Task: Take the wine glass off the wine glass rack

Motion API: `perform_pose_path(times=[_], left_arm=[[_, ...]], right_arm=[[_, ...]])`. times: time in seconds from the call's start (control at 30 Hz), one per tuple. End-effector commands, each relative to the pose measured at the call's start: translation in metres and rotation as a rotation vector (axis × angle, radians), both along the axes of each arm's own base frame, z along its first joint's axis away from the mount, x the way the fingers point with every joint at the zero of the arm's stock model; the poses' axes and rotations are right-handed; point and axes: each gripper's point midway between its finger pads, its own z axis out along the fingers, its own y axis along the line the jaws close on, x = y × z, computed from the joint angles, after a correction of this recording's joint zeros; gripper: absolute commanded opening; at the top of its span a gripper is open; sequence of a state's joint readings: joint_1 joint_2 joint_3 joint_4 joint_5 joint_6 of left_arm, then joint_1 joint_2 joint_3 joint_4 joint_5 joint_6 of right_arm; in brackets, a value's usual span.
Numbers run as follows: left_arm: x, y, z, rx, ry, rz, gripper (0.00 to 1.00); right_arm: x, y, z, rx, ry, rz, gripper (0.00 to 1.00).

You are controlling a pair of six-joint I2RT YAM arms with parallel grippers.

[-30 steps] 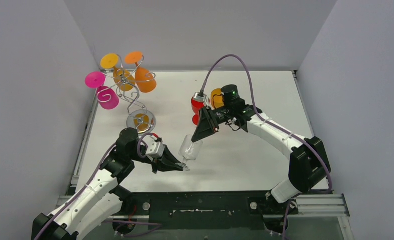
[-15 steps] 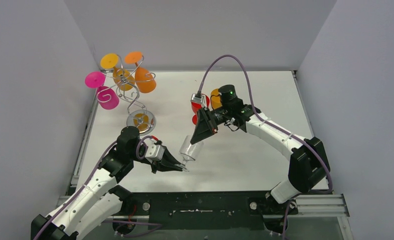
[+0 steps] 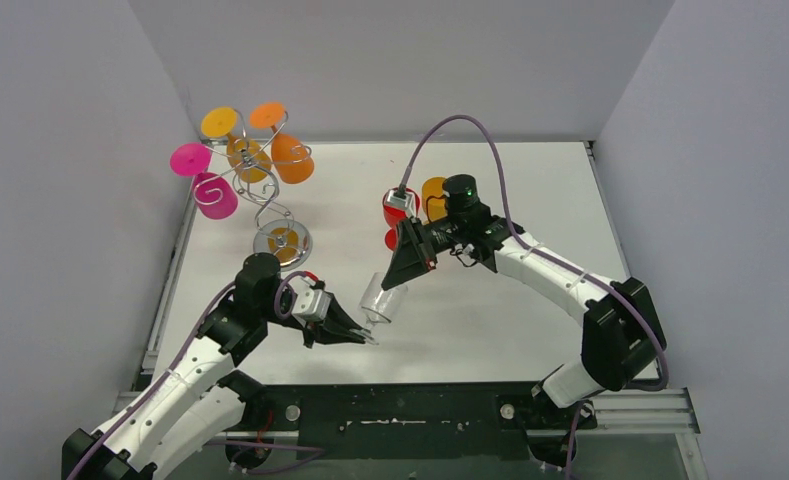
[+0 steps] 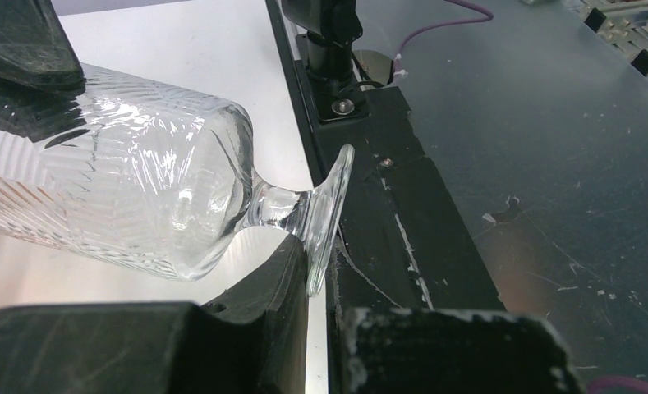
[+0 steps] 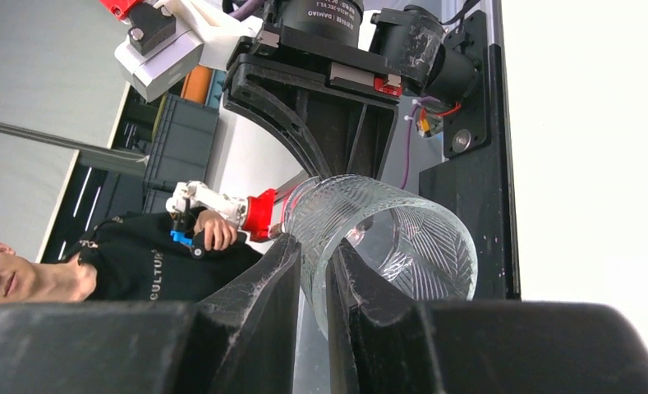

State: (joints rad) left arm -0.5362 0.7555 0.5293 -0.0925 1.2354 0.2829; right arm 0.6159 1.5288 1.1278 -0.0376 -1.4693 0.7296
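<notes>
The clear wine glass [image 3: 380, 298] is already off the wine glass rack [image 3: 282, 243], held over the table's [image 3: 350, 190] near middle. The left gripper [image 3: 367, 334] clamps its foot and the right gripper [image 3: 394, 282] pinches its rim. I'd say only setting it down remains.

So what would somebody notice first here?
A clear ribbed wine glass is held sideways at the near middle of the white table, the left claw pinching its foot and the right claw its rim. At the far left, a silver wire rack carries a bright pink glass and orange glasses.
</notes>
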Motion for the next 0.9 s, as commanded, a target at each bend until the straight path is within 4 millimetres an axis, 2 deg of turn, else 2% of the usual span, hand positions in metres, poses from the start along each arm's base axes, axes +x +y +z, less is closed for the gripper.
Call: perform_pose_path(times=[0.0,0.03,0.13,0.33,0.4,0.6,0.67,0.7,0.73,0.8,0.87], left_arm=[[0.008,-0.002,0.017,-0.014,-0.025,0.040,0.00],[0.008,-0.002,0.016,-0.014,-0.025,0.038,0.00],[0.007,-0.001,0.018,-0.019,-0.033,0.036,0.00],[0.007,-0.001,0.020,-0.024,-0.042,0.035,0.00],[0.007,-0.001,0.019,-0.024,-0.042,0.035,0.00],[0.009,0.000,0.016,-0.014,-0.038,0.053,0.00],[0.012,0.000,0.015,-0.007,-0.035,0.073,0.00],[0.014,0.000,0.015,-0.003,-0.031,0.086,0.02],[0.016,0.000,0.014,0.002,-0.027,0.102,0.14],[0.018,0.000,0.015,0.004,-0.024,0.117,0.20],[0.021,0.000,0.015,0.006,-0.022,0.137,0.31]], right_arm=[[-0.012,0.001,0.023,0.071,-0.055,0.017,0.03],[-0.013,0.001,0.023,0.070,-0.048,0.027,0.12],[-0.021,0.001,0.022,0.075,-0.048,0.062,0.23],[-0.030,0.002,0.023,0.076,-0.054,0.108,0.32],[-0.028,0.002,0.022,0.074,-0.067,0.102,0.28],[-0.021,0.005,0.015,0.043,-0.057,0.068,0.00],[-0.019,0.006,0.015,0.041,-0.067,0.053,0.00],[-0.018,0.006,0.015,0.043,-0.074,0.048,0.00],[-0.017,0.007,0.015,0.045,-0.081,0.040,0.00],[-0.015,0.007,0.015,0.043,-0.091,0.022,0.00],[-0.011,0.006,0.012,0.037,-0.087,0.002,0.00]])
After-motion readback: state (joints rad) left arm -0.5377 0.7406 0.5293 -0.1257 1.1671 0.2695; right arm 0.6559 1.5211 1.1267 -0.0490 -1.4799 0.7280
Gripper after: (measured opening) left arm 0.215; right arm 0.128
